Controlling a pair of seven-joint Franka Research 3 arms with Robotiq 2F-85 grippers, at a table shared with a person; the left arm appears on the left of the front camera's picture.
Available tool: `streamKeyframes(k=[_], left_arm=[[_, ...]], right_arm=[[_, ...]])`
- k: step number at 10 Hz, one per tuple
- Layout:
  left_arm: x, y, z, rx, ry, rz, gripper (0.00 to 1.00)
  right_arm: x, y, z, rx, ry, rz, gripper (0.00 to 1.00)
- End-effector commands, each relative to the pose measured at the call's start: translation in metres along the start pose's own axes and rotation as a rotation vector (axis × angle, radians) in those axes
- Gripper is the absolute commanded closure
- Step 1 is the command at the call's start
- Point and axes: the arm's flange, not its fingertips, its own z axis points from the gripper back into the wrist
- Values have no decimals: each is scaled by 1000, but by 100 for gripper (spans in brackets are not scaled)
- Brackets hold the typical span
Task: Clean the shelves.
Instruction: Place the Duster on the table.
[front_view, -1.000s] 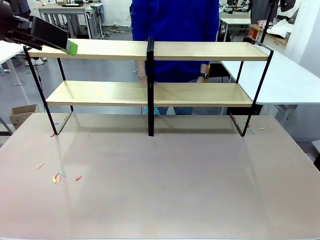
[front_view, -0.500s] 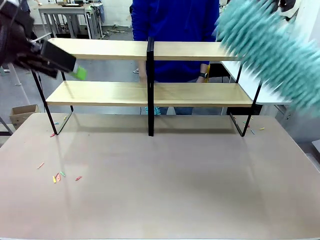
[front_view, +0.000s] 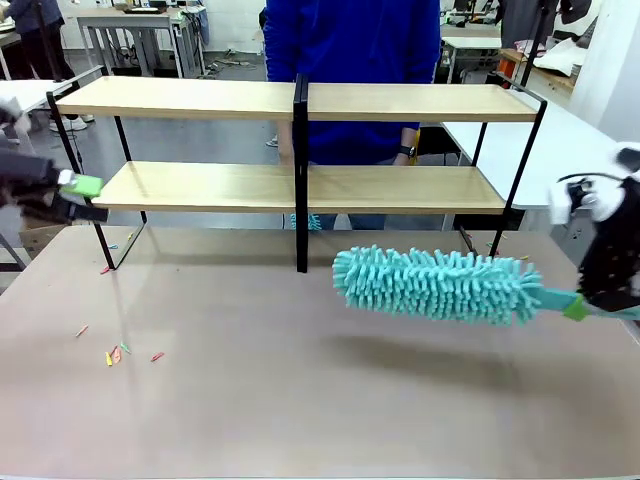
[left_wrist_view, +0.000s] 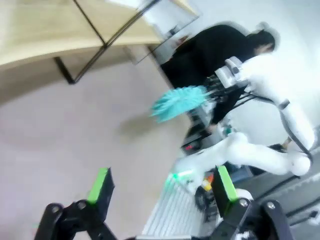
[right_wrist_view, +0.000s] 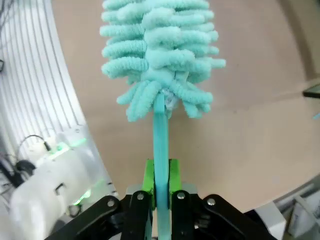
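The shelves stand across the far half of the table, two light-wood boards in a black frame with a central post. A fluffy teal duster hangs level well above the table in front of the shelves' right half. My right gripper is shut on its handle; in the right wrist view the green pads pinch the handle below the duster head. My left gripper is blurred at the far left, level with the lower board. In its wrist view the left gripper is open and holds nothing, with the duster farther off.
A person in a blue top stands behind the shelves. Small coloured scraps lie on the table at the left, and more scraps lie by the frame's right leg. A white table adjoins at the right. A cardboard box sits on the floor at the left.
The right arm swung the duster down from the upper right to a height still well above the table. The left gripper dropped from the top board's left end to lower-board height, further left.
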Motion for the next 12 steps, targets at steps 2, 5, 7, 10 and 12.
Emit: streamKeyframes(k=[2, 5, 7, 10, 12], left_arm=[[-123, 54, -1, -34, -208, 333, 0], [-43, 66, 30, -102, -161, 209, 0], [-43, 66, 30, -102, -161, 209, 0], [-43, 66, 30, -102, -161, 209, 0], [-43, 66, 30, -102, -161, 209, 0]], right_arm=[[-19, 28, -95, -8, -16, 83, 88], [-26, 6, -108, 102, -89, 117, 88], [-36, 4, -111, 114, -89, 103, 88], [-40, -3, -104, 109, -91, 95, 88], [-43, -12, -89, 107, -108, 75, 28]])
